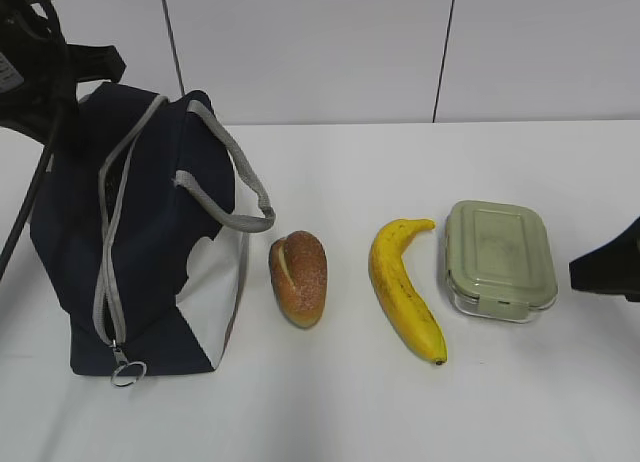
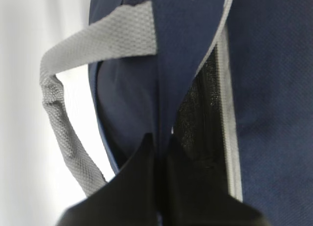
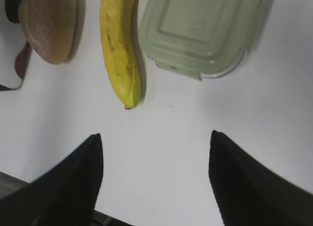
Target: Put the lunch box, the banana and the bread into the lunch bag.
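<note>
The navy lunch bag (image 1: 150, 232) stands at the left with its zipper open along the top and the ring pull (image 1: 128, 372) low at the front. My left gripper (image 2: 160, 144) is shut on the navy fabric edge of the bag's opening (image 2: 176, 64), beside dark mesh lining (image 2: 205, 113). To the right of the bag, the bread (image 1: 298, 277), the banana (image 1: 405, 287) and the lunch box (image 1: 500, 260) lie in a row on the table. My right gripper (image 3: 154, 138) is open and empty over bare table, short of the banana (image 3: 120, 45) and the lunch box (image 3: 205, 30).
The white table (image 1: 330, 412) carries everything. A grey strap handle (image 1: 240, 197) loops off the bag toward the bread. The left arm (image 1: 35, 62) stands over the bag's back left; the right arm (image 1: 608, 264) enters at the right edge. A white wall is behind.
</note>
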`<action>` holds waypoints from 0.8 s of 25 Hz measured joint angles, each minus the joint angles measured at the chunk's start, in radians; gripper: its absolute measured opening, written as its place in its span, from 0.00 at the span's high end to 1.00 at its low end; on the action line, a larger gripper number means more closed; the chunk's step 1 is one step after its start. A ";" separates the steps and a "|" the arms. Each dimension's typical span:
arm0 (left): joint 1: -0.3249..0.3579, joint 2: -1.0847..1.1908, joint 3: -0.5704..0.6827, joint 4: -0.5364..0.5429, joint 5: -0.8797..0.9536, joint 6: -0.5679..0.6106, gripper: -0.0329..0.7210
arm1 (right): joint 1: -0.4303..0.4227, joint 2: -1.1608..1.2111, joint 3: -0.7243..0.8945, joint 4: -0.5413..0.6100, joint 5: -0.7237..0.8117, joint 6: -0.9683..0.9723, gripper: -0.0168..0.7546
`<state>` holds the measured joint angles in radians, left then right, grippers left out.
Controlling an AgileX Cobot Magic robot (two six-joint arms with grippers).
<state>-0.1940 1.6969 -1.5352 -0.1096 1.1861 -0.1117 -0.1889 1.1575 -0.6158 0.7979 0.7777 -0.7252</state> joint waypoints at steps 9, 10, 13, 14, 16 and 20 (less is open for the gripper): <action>0.000 0.000 0.000 -0.005 0.002 0.000 0.96 | -0.058 0.288 -0.192 0.126 0.148 -0.198 0.31; 0.000 0.000 0.000 -0.005 0.002 0.000 0.96 | -0.058 0.311 -0.213 0.126 0.156 -0.200 0.31; 0.000 0.000 0.000 -0.006 0.002 0.000 0.96 | -0.059 0.351 -0.258 0.143 0.165 -0.204 0.31; 0.000 0.000 0.000 -0.007 0.002 0.000 0.96 | -0.059 0.355 -0.265 0.161 0.167 -0.204 0.31; 0.000 0.000 0.000 -0.007 0.002 0.000 0.96 | -0.059 0.356 -0.269 0.189 0.173 -0.206 0.31; 0.000 0.000 0.000 -0.007 0.003 0.000 0.96 | -0.059 0.373 -0.270 0.199 0.165 -0.207 0.31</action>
<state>-0.1940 1.6969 -1.5352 -0.1161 1.1889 -0.1117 -0.2479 1.5304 -0.8856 0.9971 0.9425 -0.9325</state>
